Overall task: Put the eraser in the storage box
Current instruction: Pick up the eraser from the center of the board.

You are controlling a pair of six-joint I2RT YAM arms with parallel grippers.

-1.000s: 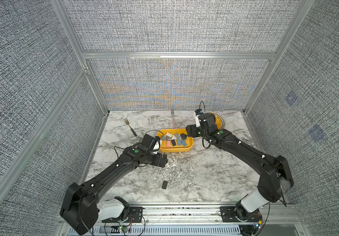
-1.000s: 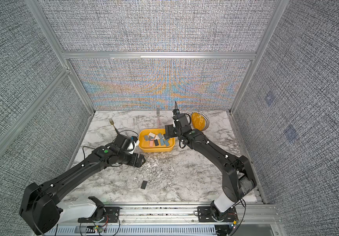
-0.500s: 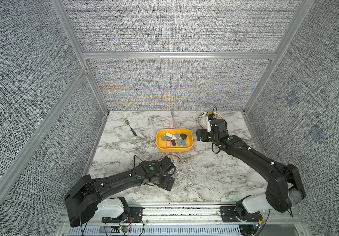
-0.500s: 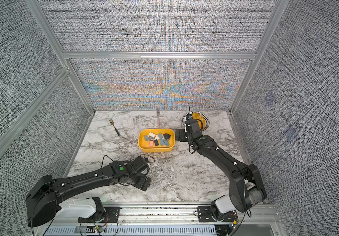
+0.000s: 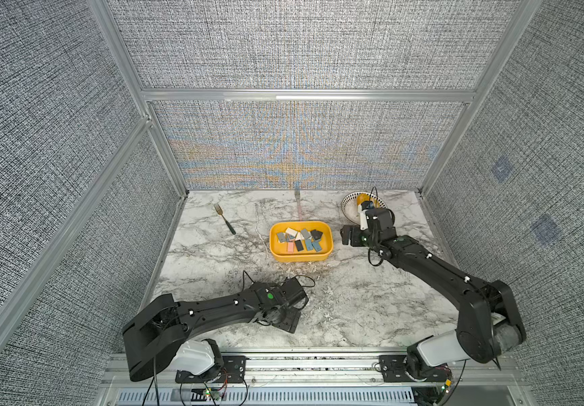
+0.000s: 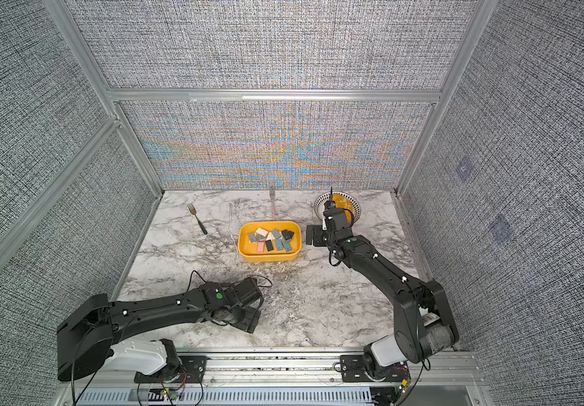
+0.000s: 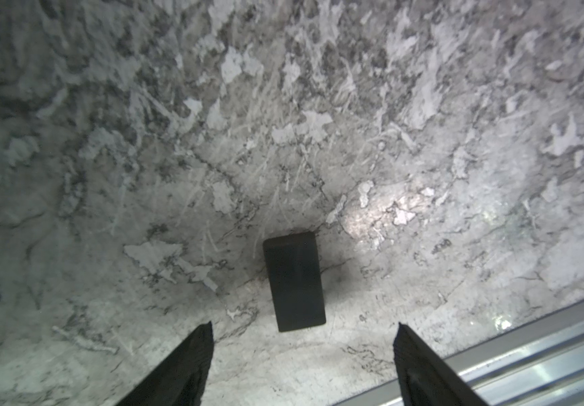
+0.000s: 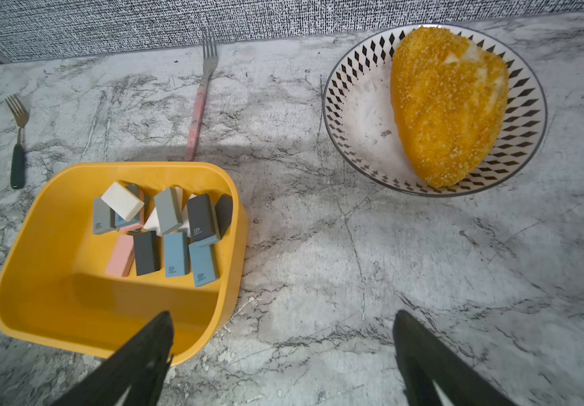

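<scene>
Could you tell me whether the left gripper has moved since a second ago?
Yes: the left gripper drew back from the box toward the front rail.

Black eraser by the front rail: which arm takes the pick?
Left. The left pincer is open and faces the flat black rectangular eraser lying just ahead of it. The right pincer, also open, sits beside the shallow yellow plastic tub, well away.

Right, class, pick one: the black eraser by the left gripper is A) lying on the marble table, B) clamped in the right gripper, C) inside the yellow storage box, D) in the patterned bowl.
A: the left wrist view shows the black eraser flat on the table, just ahead of the open left gripper.
</scene>
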